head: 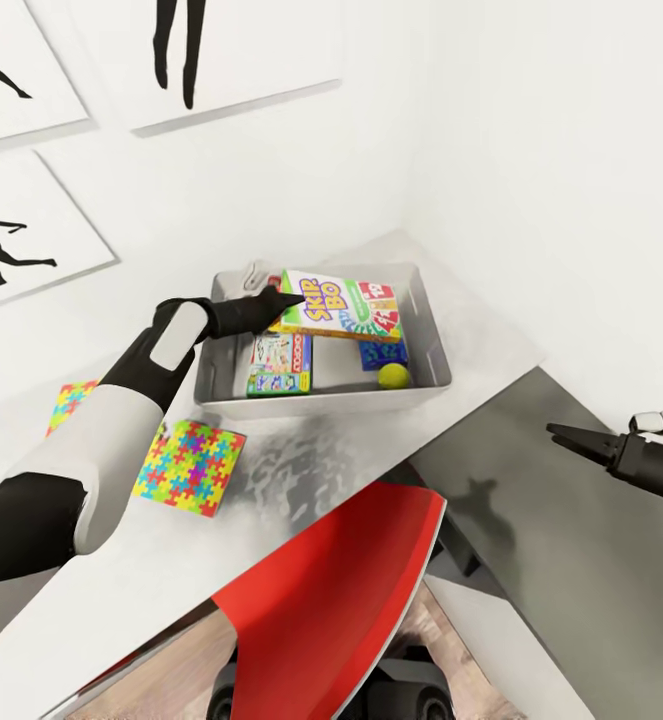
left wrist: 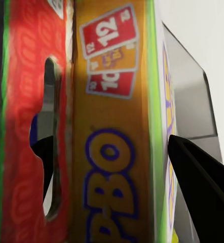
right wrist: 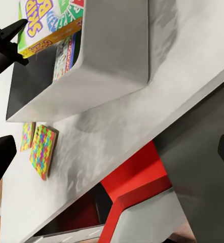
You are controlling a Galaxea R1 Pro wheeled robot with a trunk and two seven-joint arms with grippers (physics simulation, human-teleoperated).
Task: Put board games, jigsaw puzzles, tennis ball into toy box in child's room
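The left claw [head: 289, 300] clamps the Skip-Bo box [head: 341, 307] above the grey tray [head: 426, 330] on the desk [head: 301, 470]; the right claw [head: 563, 434], near, hangs released.

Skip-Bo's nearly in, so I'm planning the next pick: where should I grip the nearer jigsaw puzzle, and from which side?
The nearer jigsaw puzzle lies flat on the table, thin, its nearest corner well back from the table's front edge. A straight top-down pinch probably won't get under it. I'd bring the left tool in low from the front, onto that corner, perhaps sliding it to overhang first.
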